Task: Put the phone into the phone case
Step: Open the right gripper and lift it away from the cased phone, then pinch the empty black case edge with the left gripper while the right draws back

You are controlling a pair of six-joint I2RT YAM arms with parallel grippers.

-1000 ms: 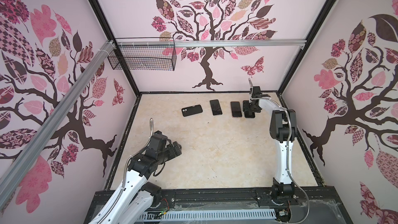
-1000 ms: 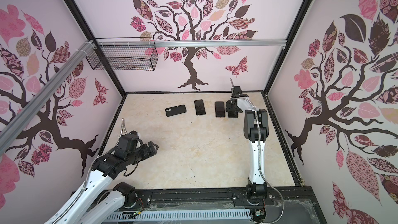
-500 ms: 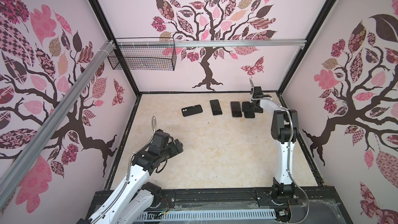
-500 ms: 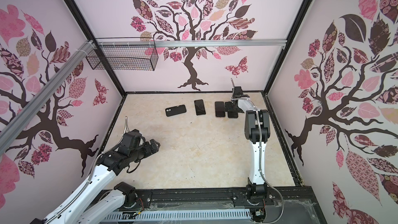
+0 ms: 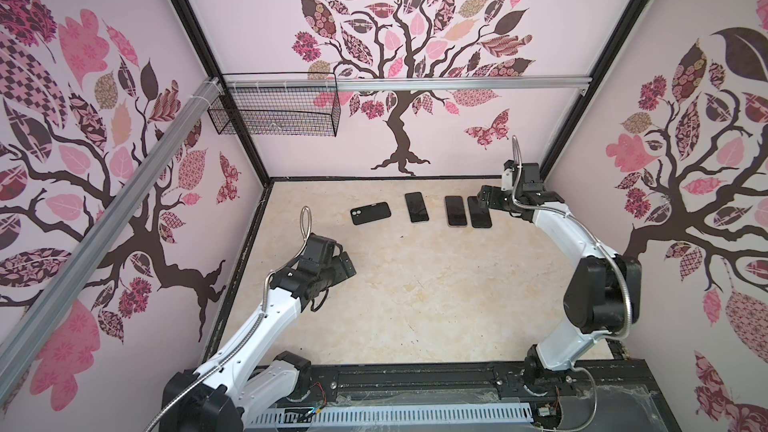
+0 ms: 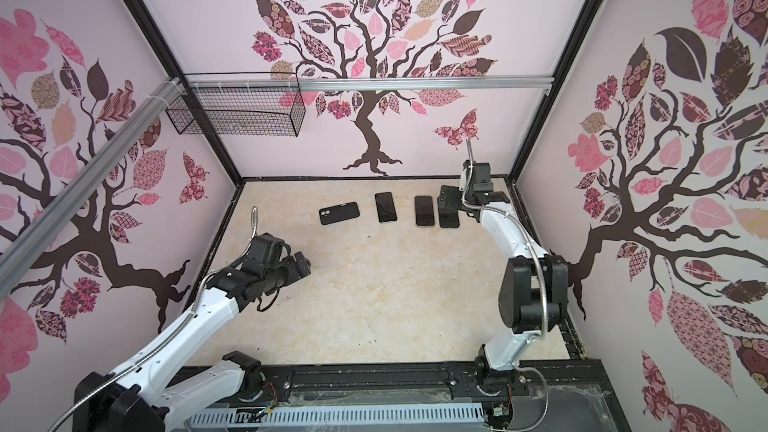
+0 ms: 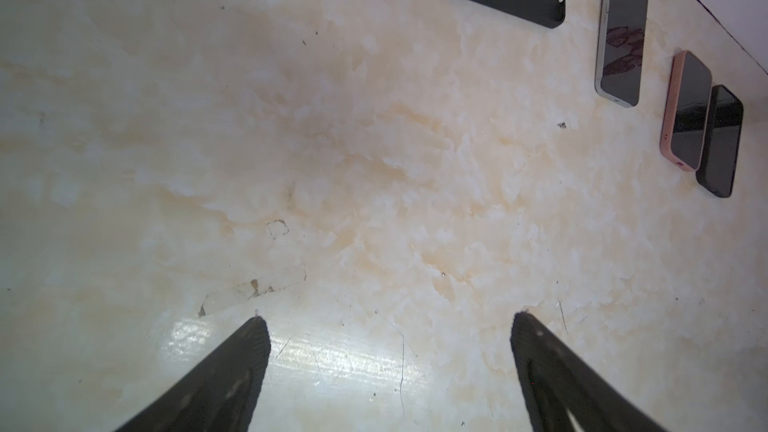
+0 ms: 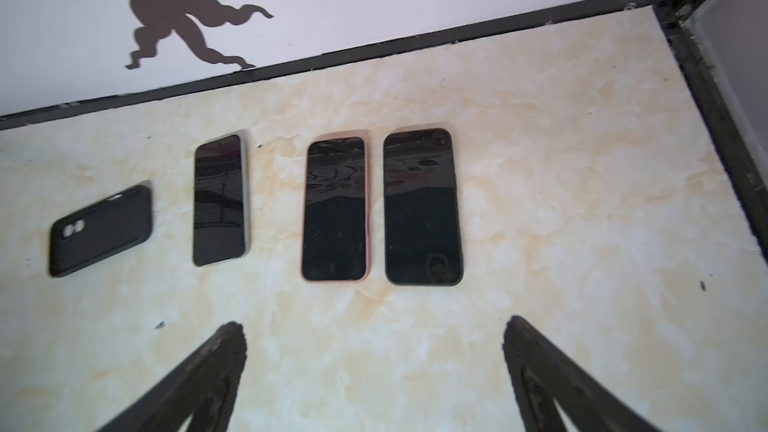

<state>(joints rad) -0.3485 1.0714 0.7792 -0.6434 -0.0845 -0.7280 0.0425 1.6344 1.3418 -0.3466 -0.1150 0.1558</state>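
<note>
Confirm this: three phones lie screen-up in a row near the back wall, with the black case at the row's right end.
Wrong end. In both top views the black phone case lies at the row's left end; the rest holds.

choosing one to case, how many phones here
3 in a row: silver-edged phone beside the case, then pink-edged phone and black phone side by side; none looks hidden.

Bright, even, diffuse light; shadows faint. White glare patch on surface [image 7: 328,355] in left wrist view. Right wrist view fairly sharp, phones [image 8: 334,209] clear-edged, screens carrying reflections. Wide-angle stretch toward corners in both top views.
</note>
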